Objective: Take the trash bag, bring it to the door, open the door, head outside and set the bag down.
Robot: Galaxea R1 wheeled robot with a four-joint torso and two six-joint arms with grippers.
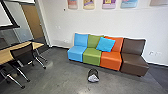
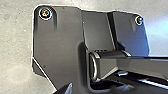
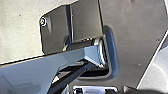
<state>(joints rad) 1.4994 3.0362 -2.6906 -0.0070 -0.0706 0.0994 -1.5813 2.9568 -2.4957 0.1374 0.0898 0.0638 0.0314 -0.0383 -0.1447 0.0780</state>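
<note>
A grey, faintly mottled floor (image 1: pixel 62 77) runs through the room and up to a white wall (image 1: pixel 57 15). Whether the left and right end effectors are released, clenched or grasping anything, I cannot tell. The trash bag (image 1: pixel 93 75) is on the floor, nearer than the row of seats and apart from it: a small, rounded dark shape with a pale grey part facing the robot, its finer detail too small to make out. Off to the robot's left, a chair (image 1: pixel 23 55) with a dark back and shiny legs on casters is drawn up to a table (image 1: pixel 38 45) with a light wood top; part of another chair's legs and casters shows beside it. Beyond the bag, four armless seats stand side by side: blue (image 1: pixel 75 53), green (image 1: pixel 91 57), orange (image 1: pixel 111 60) and brown (image 1: pixel 133 64). A bright blue cushion (image 1: pixel 105 44) leans on the backs of the green and orange ones. The wall rises behind them, with a dark strip along its foot and colourful posters (image 1: pixel 108 3) hung above the seats. At the far left, past a dark-framed white panel (image 1: pixel 5 18), there is a brown door (image 1: pixel 33 21).
</note>
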